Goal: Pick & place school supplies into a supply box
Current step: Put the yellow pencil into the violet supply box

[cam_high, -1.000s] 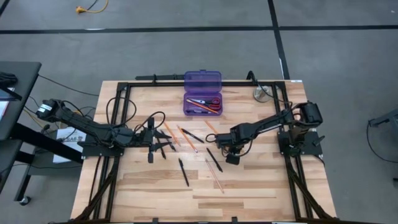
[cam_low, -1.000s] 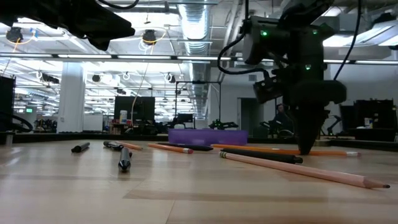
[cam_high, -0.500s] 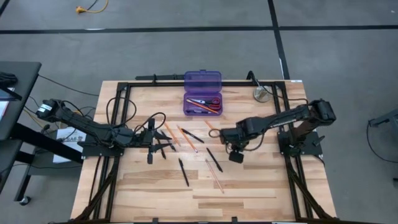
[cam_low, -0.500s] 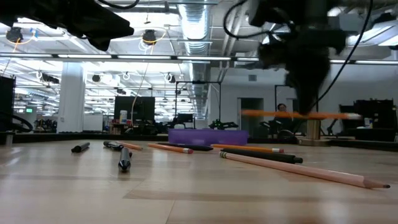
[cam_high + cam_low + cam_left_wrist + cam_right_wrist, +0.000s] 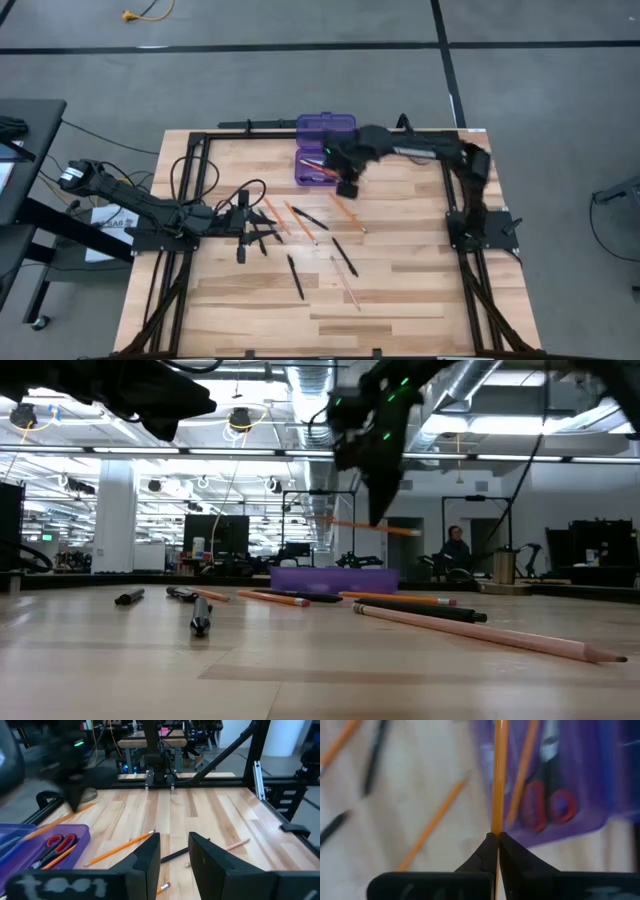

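The right arm reaches from its base at the table's right edge across the far side toward the middle, bent at the elbow, its wrist angled down. The right gripper (image 5: 333, 166) hangs above the table at the far centre, fingers (image 5: 490, 851) pinched tight together on a pencil (image 5: 499, 775) (held near its middle, lying level in the low view). The left arm is held high along the table's left side, stretched toward the centre. The left gripper (image 5: 262, 228) sits well above the tabletop left of centre, its fingers (image 5: 147, 857) parted with a narrow gap between them and nothing in it.
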